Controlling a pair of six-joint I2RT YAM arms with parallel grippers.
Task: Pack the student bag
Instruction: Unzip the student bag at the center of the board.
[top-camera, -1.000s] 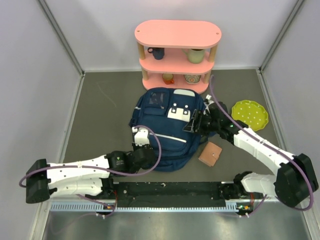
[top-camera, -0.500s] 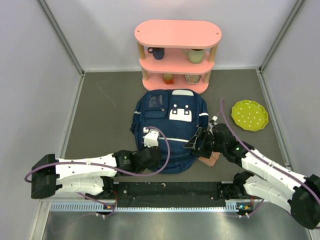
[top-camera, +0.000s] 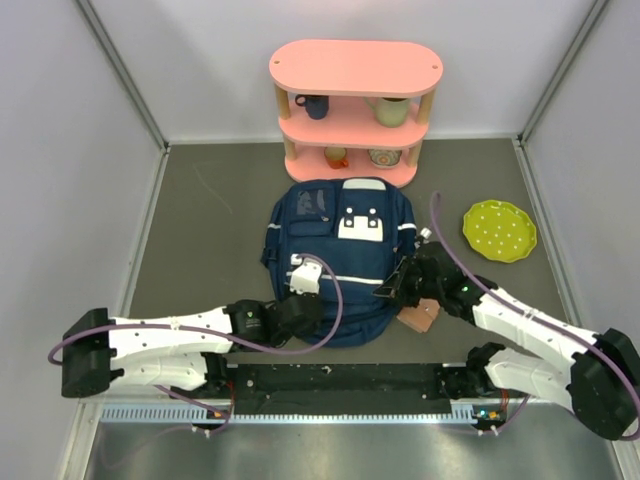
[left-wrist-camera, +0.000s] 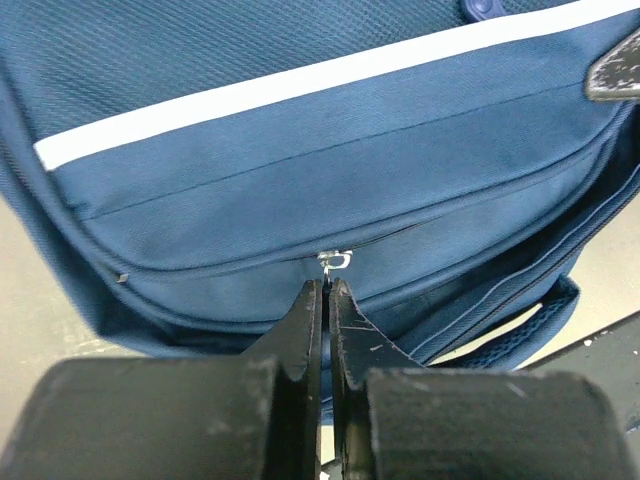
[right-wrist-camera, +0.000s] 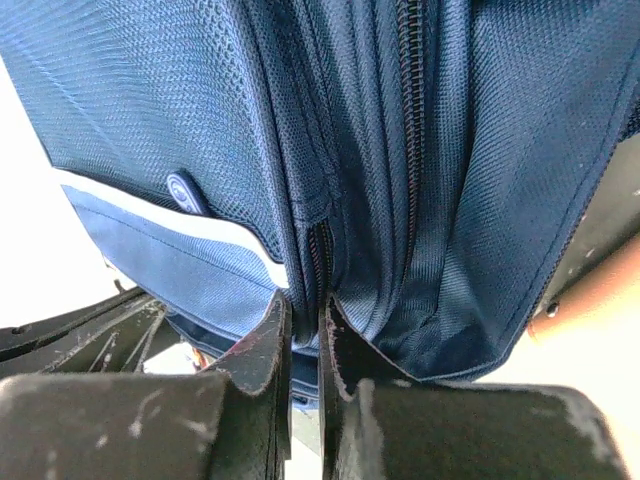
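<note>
Two grippers work the large navy-blue striped fabric backpack (top-camera: 340, 250), flat before the pink three-tier shelf (top-camera: 355, 65): left gripper (left-wrist-camera: 325, 287) nearly shut, seemingly pinching the small metal zip pull (left-wrist-camera: 336, 261) to open a pocket; right gripper (right-wrist-camera: 303, 302) clamped on side fabric, probably bracing.

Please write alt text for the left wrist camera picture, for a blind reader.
The left arm's black tool, its two fingers almost together, appears to pinch a small silver zipper pull on the front pocket of a navy-blue fabric backpack. A thin white stripe crosses the fabric above.
</note>
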